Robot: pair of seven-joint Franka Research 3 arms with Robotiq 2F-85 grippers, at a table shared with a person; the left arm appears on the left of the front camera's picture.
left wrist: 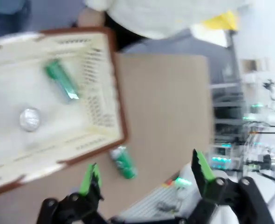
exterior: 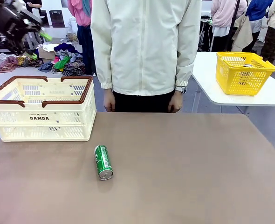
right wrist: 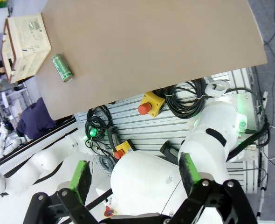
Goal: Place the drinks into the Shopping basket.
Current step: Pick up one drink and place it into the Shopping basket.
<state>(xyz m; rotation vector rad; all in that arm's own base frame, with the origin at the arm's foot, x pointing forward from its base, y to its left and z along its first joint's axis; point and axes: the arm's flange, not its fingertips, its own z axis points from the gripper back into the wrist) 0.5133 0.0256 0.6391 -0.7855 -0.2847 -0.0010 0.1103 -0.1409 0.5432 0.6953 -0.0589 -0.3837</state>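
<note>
Green-walled with silver ends, the green can [exterior: 103, 162] lies on its side on the brown table [exterior: 184, 158] in the front view, at about 9 o'clock from the table's middle. It is near the Shopping basket [exterior: 40, 122] at 10 o'clock but outside it, so it is not yet loaded; lying flat, it is liable to roll. The left gripper [exterior: 38, 45] hangs high at 11 o'clock, beyond the basket, fingers spread and holding nothing, a height that probably serves as clearance over the rim. The person [exterior: 146, 46] stands at 12 o'clock, both hands lowered at the far table edge, well apart from the can. The left wrist view is blurred. It shows the left gripper's pads wide apart and looks down on the basket at 10 o'clock. Inside lie a second green can [left wrist: 60, 80], flat on the floor, and a silver can end [left wrist: 29, 119] facing up, probably an upright can whose wall colour is hidden. In the right wrist view the right gripper [right wrist: 135, 175] hangs high over the robot's own side, fingers spread and empty. The basket lies at 11 o'clock, with the green can just beside it on the table.
</note>
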